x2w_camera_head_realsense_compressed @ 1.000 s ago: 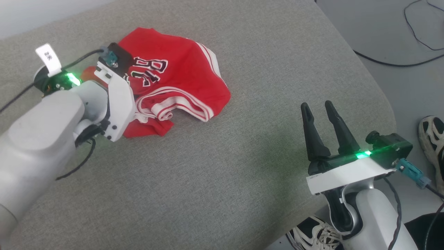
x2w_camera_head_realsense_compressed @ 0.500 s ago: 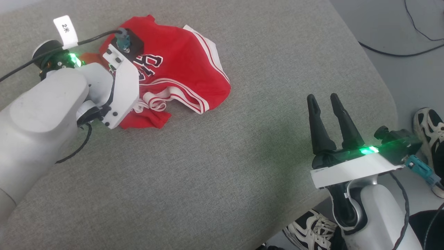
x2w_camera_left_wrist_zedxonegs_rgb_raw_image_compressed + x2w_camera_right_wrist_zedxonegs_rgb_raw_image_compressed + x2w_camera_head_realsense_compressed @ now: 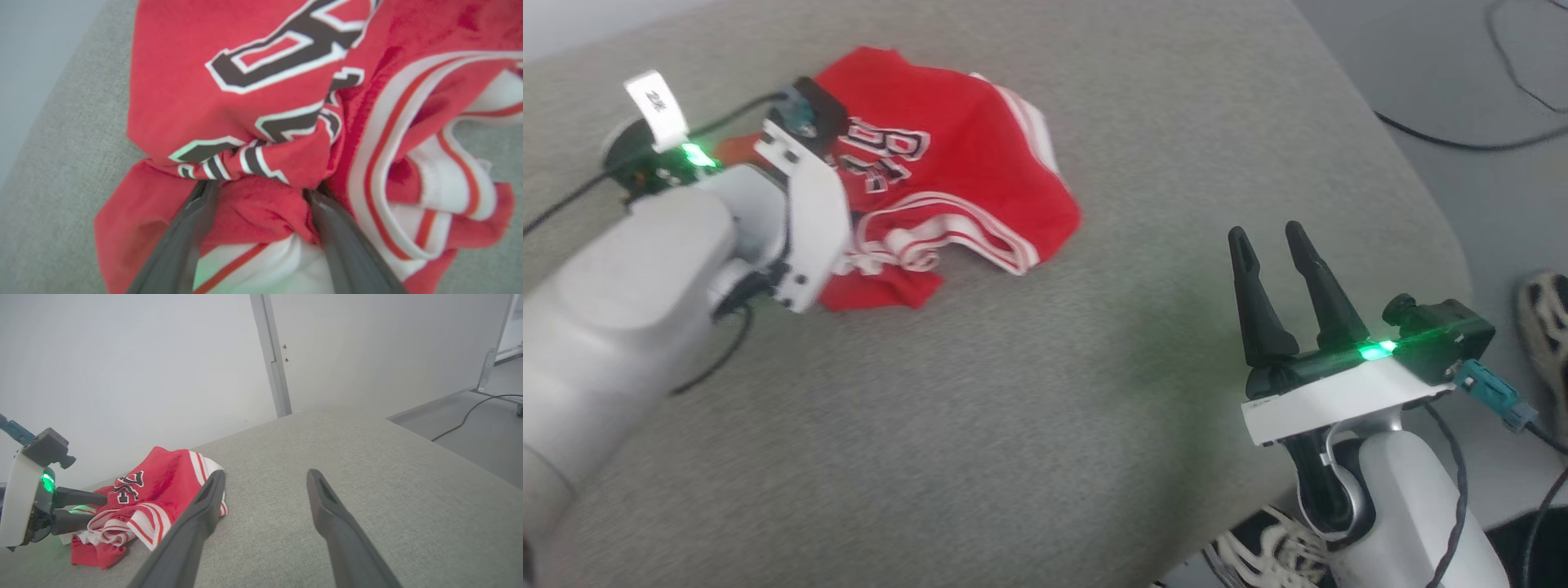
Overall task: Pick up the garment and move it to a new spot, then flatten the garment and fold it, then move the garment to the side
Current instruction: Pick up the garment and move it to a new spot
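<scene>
While I watch from the head camera, the garment [image 3: 964,163] lies crumpled on the grey upholstered surface [image 3: 1029,425], toward 11 o'clock. It is a red jersey with white-and-red striped trim and black, white-outlined lettering.

Left gripper [image 3: 259,188]: in the head view its pale wrist covers the garment's 9 o'clock edge. In the left wrist view I see the two dark fingers spread wide, their tips sunk into the cloth and a bunched red fold between them. White lining shows at 6 o'clock, between the finger bases.

Right gripper [image 3: 1266,233]: it sits at 4 o'clock in the head view, well apart from the garment and near the surface's edge. Its fingers are spread and point toward 12 o'clock. In the right wrist view, bare grey surface shows between them, and the garment lies at 8 o'clock with the left gripper's fingers entering it from 9 o'clock.

On the floor I see a blurred shoe [image 3: 1543,314] at 3 o'clock and a dark cable [image 3: 1445,140] at 2 o'clock.
</scene>
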Controlling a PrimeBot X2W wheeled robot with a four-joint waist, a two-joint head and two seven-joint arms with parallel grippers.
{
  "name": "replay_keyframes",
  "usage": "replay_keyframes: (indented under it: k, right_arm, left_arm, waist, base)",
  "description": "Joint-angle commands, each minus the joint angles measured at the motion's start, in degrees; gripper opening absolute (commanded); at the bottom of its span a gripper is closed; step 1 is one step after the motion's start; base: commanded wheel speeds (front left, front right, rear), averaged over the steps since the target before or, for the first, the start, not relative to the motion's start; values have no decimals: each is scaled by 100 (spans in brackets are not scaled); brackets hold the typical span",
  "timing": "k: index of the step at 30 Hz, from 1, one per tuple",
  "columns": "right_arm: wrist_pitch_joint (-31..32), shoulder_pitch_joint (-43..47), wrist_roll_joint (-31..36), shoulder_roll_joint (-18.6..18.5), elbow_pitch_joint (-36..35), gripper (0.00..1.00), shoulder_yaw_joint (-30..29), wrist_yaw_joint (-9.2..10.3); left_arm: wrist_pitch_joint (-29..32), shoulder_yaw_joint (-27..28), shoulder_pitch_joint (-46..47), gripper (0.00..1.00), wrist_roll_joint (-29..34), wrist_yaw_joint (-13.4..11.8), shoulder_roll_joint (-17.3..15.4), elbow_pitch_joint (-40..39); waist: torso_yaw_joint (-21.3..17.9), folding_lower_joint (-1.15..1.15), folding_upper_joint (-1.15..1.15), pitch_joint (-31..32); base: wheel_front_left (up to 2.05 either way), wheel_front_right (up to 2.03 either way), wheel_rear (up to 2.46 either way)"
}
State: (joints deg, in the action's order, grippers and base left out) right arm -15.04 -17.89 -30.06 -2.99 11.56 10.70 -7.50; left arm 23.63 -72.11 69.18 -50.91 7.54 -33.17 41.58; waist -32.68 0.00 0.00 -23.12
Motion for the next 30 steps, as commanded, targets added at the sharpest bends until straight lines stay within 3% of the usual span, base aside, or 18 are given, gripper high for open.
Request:
replay_keyframes:
  k: [1,6,12,21,25,30]
  right_arm:
    - [-19,-25,112,18,34,100,-28,1]
    - [-19,26,491,8,94,100,-167,2]
    - [-19,167,969,8,196,100,-292,2]
    - [-18,467,1555,-51,394,100,-561,2]
    - [-18,694,1680,-216,448,100,-807,3]
    - [-18,1018,1724,-341,462,100,-1013,3]
  left_arm:
    - [-156,-192,-401,100,-83,-8,73,107]
    - [-1003,-41,-258,100,-486,-7,495,-51]
    - [-2050,115,-631,100,-919,-8,721,-50]
    - [-3699,594,-1890,100,-1570,-8,983,488]
    - [-3889,1229,-2552,100,-1576,-73,1093,773]
    - [-3885,2370,-3486,100,-810,-300,1098,513]
  waist:
    - [269,0,0,196]
    - [793,0,0,546]
    - [1455,0,0,928]
    - [2446,0,0,1426]
    - [3022,0,0,1680]
    - [3520,0,0,1958]
  base:
    - [0,0,0]
    - [0,0,0]
    - [0,0,0]
    - [0,0,0]
    - [0,0,0]
    - [0,0,0]
